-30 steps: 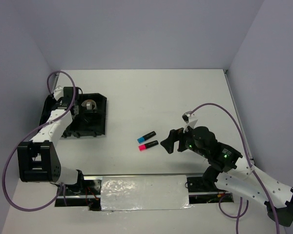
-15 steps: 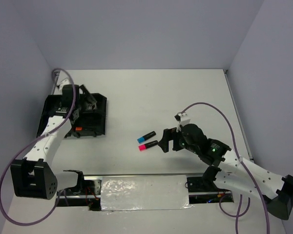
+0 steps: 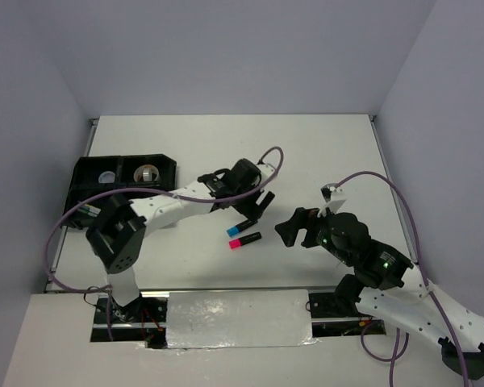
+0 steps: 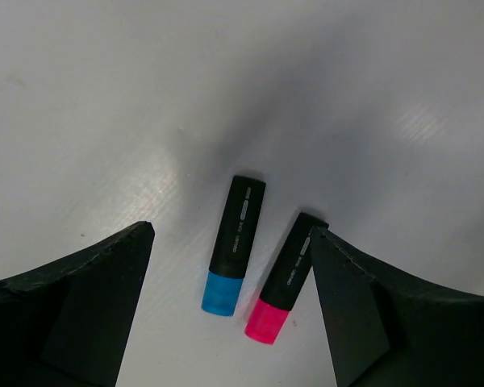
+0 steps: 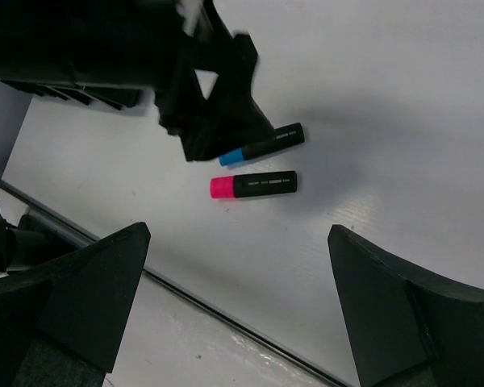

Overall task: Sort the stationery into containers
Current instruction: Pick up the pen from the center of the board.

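The left pincer (image 3: 256, 205) is seen released, its two fingers spread wide with nothing gripped between them. It is held just above the middle of the white table (image 3: 306, 153), a little above and right of two short markers. In the left wrist view the blue-ended marker (image 4: 232, 250) is framed in the gap between the fingers, and the pink-ended marker (image 4: 284, 278) is found just beside it to the right, its black end close against the right finger. The two markers are laid side by side, nearly parallel and slightly apart, coloured ends turned toward the lower left of that view.

The right pincer (image 3: 293, 227) is likewise released and empty, its fingers wide apart. It is placed right of the markers and aimed toward them, clear of both.

The black tray (image 3: 89, 173) is set at the left edge of the overhead view, well apart from the markers. A roll of tape (image 3: 148, 172) is seen in its upper right compartment.
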Controlling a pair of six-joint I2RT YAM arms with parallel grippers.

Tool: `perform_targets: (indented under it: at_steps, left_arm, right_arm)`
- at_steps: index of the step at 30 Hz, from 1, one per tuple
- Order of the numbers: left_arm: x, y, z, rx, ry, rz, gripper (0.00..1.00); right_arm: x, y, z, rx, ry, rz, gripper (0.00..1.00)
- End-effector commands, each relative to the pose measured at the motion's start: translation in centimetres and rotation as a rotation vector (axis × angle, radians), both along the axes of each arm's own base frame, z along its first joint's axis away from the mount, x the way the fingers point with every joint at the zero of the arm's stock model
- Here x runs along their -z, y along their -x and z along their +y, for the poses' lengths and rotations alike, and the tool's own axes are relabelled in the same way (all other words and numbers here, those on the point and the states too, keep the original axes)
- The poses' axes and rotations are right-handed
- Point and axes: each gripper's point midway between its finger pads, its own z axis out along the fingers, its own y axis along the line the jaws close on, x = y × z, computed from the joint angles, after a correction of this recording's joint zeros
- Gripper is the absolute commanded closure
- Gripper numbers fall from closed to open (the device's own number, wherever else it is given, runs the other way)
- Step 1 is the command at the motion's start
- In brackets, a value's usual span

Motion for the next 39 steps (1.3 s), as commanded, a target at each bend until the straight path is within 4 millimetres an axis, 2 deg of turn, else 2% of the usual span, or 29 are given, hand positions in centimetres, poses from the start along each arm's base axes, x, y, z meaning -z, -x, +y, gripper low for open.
perform_targets:
  at_steps: [1, 3, 6, 15, 18, 21, 23, 25, 26, 27, 30, 31, 32, 33, 34, 35, 36, 37, 38, 39]
  left_arm:
    - [3.0, 0.7, 0.5, 0.068, -0.097, 0.033, 0.09]
    - [4.7, 1.7, 0.2, 0.096, -0.137, 0.062, 0.10]
    - [6.5, 2.1, 0.5, 0.086, -0.191, 0.070, 0.11]
    - [9.1, 2.4, 1.3, 0.070, -0.237, 0.104, 0.23]
    - [10.2, 2.7, 1.8, 0.058, -0.255, 0.121, 0.31]
    - [11.5, 3.0, 2.3, 0.053, -0.280, 0.139, 0.33]
    - [12.4, 3.0, 2.8, 0.040, -0.308, 0.147, 0.37]
    - [12.7, 2.6, 3.3, 0.014, -0.335, 0.136, 0.50]
    - [12.3, 2.3, 3.1, -0.004, -0.322, 0.122, 0.63]
    - [12.0, 2.1, 3.3, -0.016, -0.318, 0.111, 0.68]
    - [9.1, 0.6, 3.3, -0.082, -0.270, 0.046, 0.77]
    - [7.5, -0.3, 3.6, -0.115, -0.242, 0.023, 0.80]
    - [6.4, -1.2, 4.3, -0.178, -0.235, -0.004, 0.85]
    - [4.5, -2.4, 5.4, -0.241, -0.208, -0.025, 0.85]
    - [3.6, -3.1, 6.3, -0.308, -0.184, -0.030, 0.85]
    - [2.3, -4.1, 7.7, -0.375, -0.176, -0.057, 0.87]
    - [1.6, -5.3, 10.4, -0.471, -0.178, -0.060, 0.90]
    - [-0.3, -6.0, 12.4, -0.591, -0.127, -0.078, 0.91]
    - [-0.9, -6.4, 14.9, -0.694, -0.124, -0.092, 0.91]
    - [-2.5, -7.2, 18.9, -0.873, -0.046, -0.081, 0.91]
  right_arm:
    - [-1.5, 0.4, -0.5, -0.004, -0.004, -0.015, 0.00]
    - [-1.4, 0.6, -0.5, -0.017, -0.002, -0.017, 0.00]
    - [-1.4, 0.7, -0.4, -0.026, -0.005, -0.023, 0.00]
    - [-0.7, 0.8, 0.4, -0.068, 0.007, -0.013, 0.00]
    - [-1.0, 0.8, 0.3, -0.064, 0.003, -0.019, 0.00]
    - [-1.7, 0.9, 0.1, -0.065, -0.010, -0.034, 0.00]
    - [-2.1, 1.0, -0.1, -0.062, -0.016, -0.042, 0.00]
    - [-2.3, 1.1, -0.2, -0.062, -0.020, -0.046, 0.00]
    - [-2.6, 1.2, -0.3, -0.061, -0.026, -0.053, 0.00]
    - [-2.6, 1.2, -0.4, -0.058, -0.024, -0.051, 0.00]
    - [-2.8, 1.2, -0.5, -0.054, -0.023, -0.057, 0.00]
    - [-2.8, 1.2, -0.5, -0.054, -0.024, -0.058, 0.00]
    - [-2.8, 1.2, -0.4, -0.057, -0.023, -0.055, 0.00]
    - [-2.9, 1.2, -0.4, -0.060, -0.024, -0.056, 0.00]
    - [-2.9, 1.2, -0.4, -0.060, -0.026, -0.057, 0.00]
    - [-2.8, 1.2, -0.4, -0.062, -0.024, -0.055, 0.00]
    - [-2.8, 1.2, -0.3, -0.062, -0.026, -0.056, 0.00]
    - [-2.7, 1.2, -0.3, -0.065, -0.027, -0.056, 0.00]
    - [-2.5, 1.2, -0.3, -0.066, -0.025, -0.053, 0.00]
    - [-2.5, 1.2, -0.2, -0.067, -0.028, -0.055, 0.00]
